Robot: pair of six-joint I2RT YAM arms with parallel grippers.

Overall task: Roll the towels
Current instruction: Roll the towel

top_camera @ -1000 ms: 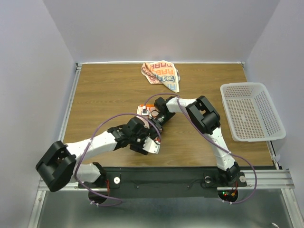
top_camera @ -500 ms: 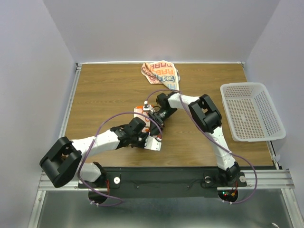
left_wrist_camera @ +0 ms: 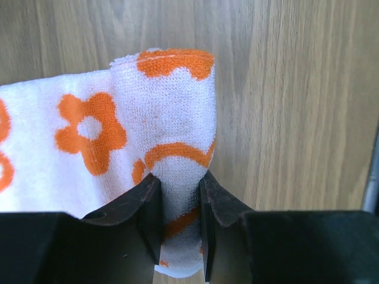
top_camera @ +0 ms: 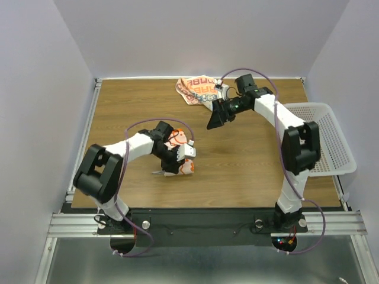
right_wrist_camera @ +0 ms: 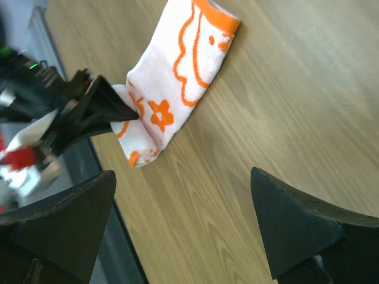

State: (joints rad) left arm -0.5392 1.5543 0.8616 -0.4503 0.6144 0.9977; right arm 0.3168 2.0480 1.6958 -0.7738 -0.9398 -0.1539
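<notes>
So the rolled towel (left_wrist_camera: pixel 172 118) is pinched by the left claw (left_wrist_camera: pixel 177 183), and the right claw (right_wrist_camera: pixel 177 225) is now pulled away, empty and wide open, toward the unrolled towel (top_camera: pixel 198 90).

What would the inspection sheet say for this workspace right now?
Surface: wooden table, wood grain visible.
Job's things: flower-print towel partly rolled, roll end pinched; lettered towel crumpled at the far edge.
Clutter: white basket at the right edge.
Grippers: left gripper shut on the flower-print towel; right gripper open above the table, holding nothing.
Cables: purple cables loop along both arms.
Surroundings: plain walls; metal rail at the near edge.
</notes>
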